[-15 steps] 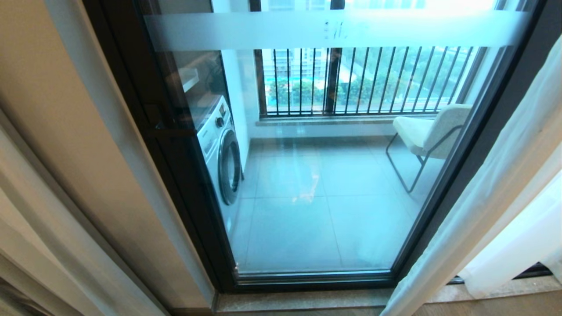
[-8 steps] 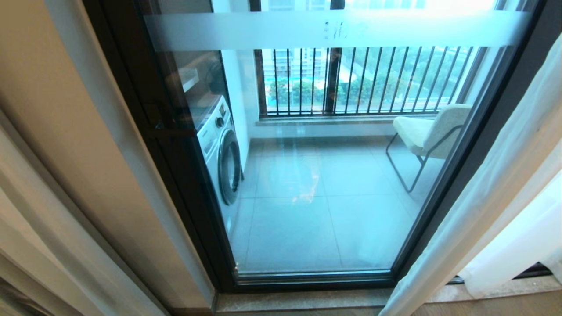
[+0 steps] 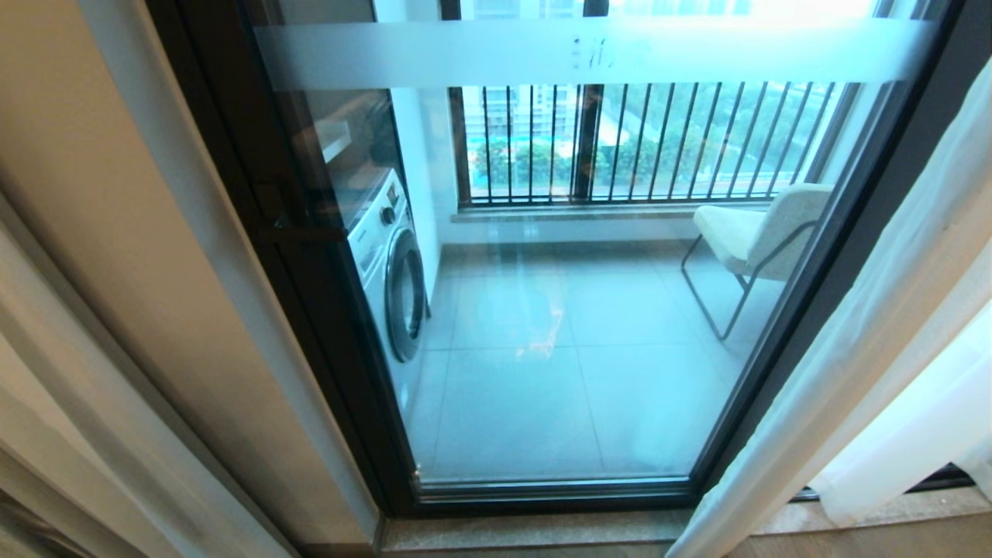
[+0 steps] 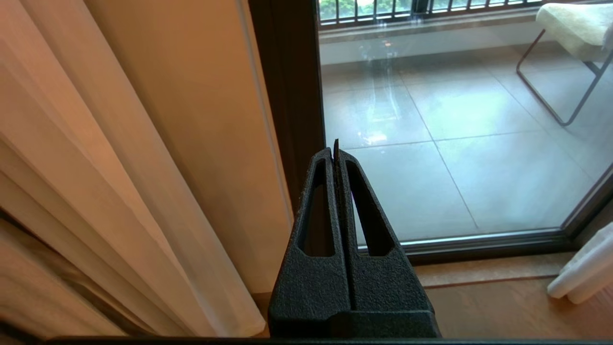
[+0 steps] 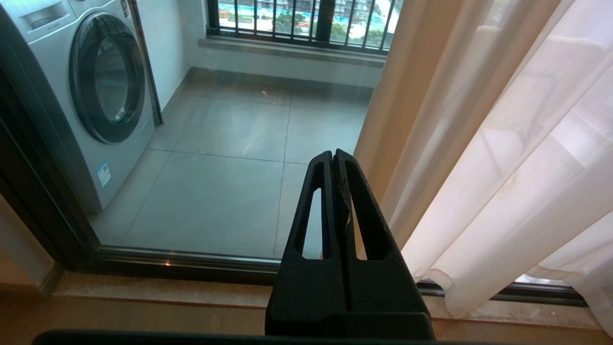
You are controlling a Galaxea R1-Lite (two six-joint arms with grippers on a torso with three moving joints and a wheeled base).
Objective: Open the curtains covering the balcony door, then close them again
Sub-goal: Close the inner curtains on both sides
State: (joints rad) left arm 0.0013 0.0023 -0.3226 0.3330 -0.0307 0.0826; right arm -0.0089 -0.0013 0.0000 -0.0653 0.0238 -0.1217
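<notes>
Sheer white curtains (image 3: 852,341) hang gathered right of the uncovered balcony door (image 3: 558,310).

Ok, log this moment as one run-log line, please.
curtains: drawn aside | balcony door: uncovered, closed | left gripper: jaws shut, empty | right gripper: jaws shut, empty

A high-rise home is indicated: a balcony door (image 3: 558,271) is flanked by curtains (image 3: 852,349), with a washing machine (image 3: 391,263), chair (image 3: 756,232) and railing (image 3: 643,143) seen beyond.
</notes>
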